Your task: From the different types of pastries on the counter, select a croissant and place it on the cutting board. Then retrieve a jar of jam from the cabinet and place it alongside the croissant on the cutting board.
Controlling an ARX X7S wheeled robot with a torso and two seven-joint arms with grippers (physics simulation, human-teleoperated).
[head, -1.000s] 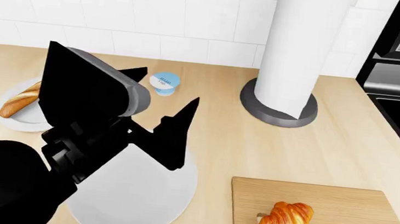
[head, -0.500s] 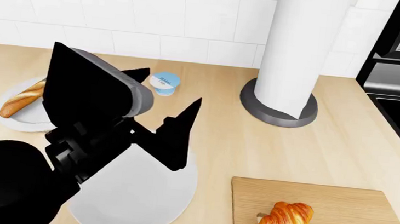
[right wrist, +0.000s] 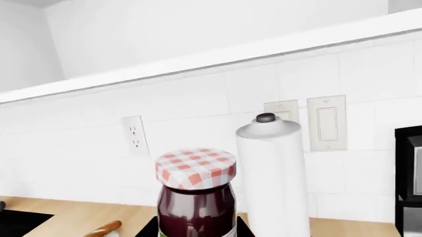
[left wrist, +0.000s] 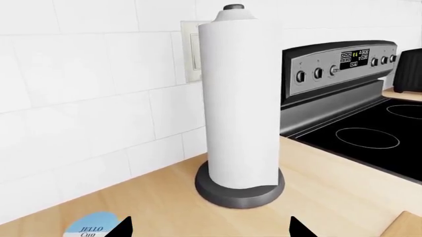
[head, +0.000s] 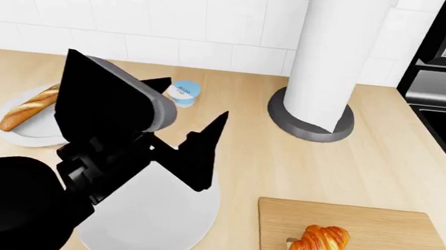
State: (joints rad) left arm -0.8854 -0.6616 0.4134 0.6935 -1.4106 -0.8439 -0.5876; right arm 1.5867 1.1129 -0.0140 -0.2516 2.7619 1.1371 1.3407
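the small golden-orange ridged croissant (head: 315,247) lay on the light wooden cutting board (head: 393,233). the black left gripper (head: 181,121) hung over the beige counter (head: 285,162) with fingers spread apart, empty. the right gripper's fingers were hidden, so i could not tell their state; the dark jam jar with checked lid (right wrist: 196,197) filled its wrist view.

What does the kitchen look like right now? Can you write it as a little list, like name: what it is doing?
croissant: lying on the board, near its front edge
board: on the counter, front right in the head view
jam: close in front of the right wrist camera, up off the counter; the grip itself is out of view
baguette: on a small plate at the far left
big plate: bare where visible, under the left arm
cup: on the counter by the wall
paper towels: standing upright
left hand: open, holding nothing
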